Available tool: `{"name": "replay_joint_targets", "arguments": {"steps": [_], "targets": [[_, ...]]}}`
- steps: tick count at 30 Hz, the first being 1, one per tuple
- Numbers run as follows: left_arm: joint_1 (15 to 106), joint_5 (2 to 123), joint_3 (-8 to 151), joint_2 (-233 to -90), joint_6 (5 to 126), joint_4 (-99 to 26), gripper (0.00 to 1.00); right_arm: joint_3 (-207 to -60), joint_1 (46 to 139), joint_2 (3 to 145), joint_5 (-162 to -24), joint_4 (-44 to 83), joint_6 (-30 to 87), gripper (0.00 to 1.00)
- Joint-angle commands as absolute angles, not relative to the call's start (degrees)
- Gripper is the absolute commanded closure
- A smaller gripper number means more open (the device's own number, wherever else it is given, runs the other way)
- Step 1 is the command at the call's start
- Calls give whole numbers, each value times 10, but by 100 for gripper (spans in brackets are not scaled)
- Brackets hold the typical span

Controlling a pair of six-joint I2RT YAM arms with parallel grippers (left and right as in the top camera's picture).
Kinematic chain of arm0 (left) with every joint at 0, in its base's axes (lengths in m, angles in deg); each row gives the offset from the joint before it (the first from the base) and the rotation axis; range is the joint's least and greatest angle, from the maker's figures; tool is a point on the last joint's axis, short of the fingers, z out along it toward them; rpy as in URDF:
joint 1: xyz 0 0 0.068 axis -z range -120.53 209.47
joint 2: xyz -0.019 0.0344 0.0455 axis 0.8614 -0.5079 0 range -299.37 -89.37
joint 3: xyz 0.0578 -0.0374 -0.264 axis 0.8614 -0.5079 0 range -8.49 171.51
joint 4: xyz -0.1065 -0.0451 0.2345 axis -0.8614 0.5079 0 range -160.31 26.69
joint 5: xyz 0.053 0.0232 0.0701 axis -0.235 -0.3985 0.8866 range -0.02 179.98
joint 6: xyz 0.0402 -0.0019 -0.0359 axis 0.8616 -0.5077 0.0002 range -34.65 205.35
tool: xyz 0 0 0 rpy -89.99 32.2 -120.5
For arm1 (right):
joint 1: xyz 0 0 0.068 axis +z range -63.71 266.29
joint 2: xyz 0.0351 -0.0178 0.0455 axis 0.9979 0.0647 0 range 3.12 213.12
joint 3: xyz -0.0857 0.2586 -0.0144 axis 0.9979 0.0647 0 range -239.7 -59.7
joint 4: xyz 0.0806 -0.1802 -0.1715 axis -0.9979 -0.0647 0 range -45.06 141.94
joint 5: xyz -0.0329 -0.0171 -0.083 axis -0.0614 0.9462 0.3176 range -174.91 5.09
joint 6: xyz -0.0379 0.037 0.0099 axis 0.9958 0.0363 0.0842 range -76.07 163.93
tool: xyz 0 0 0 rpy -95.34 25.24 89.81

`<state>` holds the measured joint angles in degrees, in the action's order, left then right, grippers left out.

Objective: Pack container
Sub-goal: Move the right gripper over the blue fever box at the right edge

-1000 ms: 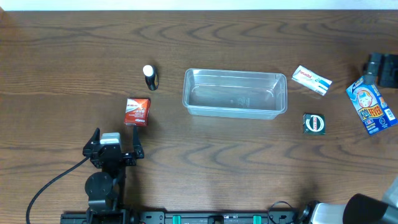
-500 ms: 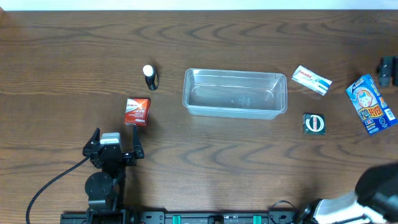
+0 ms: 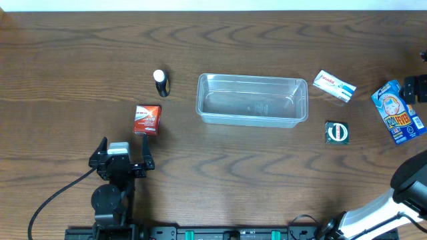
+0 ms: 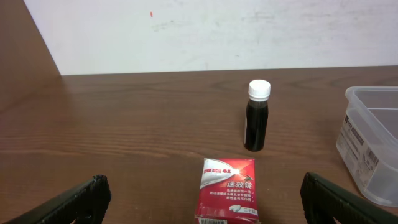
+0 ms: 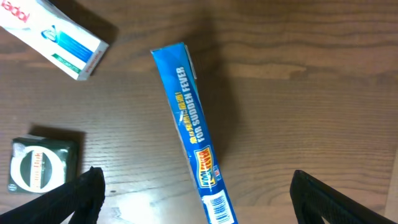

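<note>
One table (image 3: pixel 220 193): dark brown wood-grain top; everything below sits on it.
container (image 3: pixel 252 99): clear, shallow rectangular plastic tub with rounded corners and a rim; mid-table, long side running left to right. Its end wall has a label, unreadable in the left wrist view.
left gripper (image 3: pixel 124 150): jaws spread wide, gripping nothing; just short of the red carton, which sits in line between it and the bottle.
right gripper (image 5: pixel 196 183): jaws wide apart, gripping nothing; hangs above the blue carton at the far right edge.
blue carton (image 3: pixel 397 113): flat blue cardboard box with a cartoon face, well apart from the container; edge reads "FOR SUDDEN FEVER".
white carton (image 3: pixel 335 86): slim white box with blue-green stripes, tilted, near the container's right end; red lettering ends "adol".
red carton (image 3: pixel 147 119): small red box left of the container; white script, too small to read.
green carton (image 3: pixel 337 133): dark green square box with a white ring emblem, near the white carton.
bottle (image 3: pixel 161 83): small dark bottle with a white cap, upright, beyond the red carton.
</note>
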<state>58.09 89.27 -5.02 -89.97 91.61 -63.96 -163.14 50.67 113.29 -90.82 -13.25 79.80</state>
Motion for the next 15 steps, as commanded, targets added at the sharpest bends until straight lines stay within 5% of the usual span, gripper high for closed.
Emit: {"name": "replay_joint_targets", "arguments": {"steps": [1, 9, 15], "targets": [[582, 889, -68, -896, 922, -631, 2, -1636, 491, 1165, -903, -133, 815, 9], [582, 889, -68, -896, 922, -631, 2, -1636, 481, 1222, -903, -143, 815, 23], [582, 889, -68, -896, 922, -631, 2, -1635, 481, 1240, -912, -144, 815, 23]]}}
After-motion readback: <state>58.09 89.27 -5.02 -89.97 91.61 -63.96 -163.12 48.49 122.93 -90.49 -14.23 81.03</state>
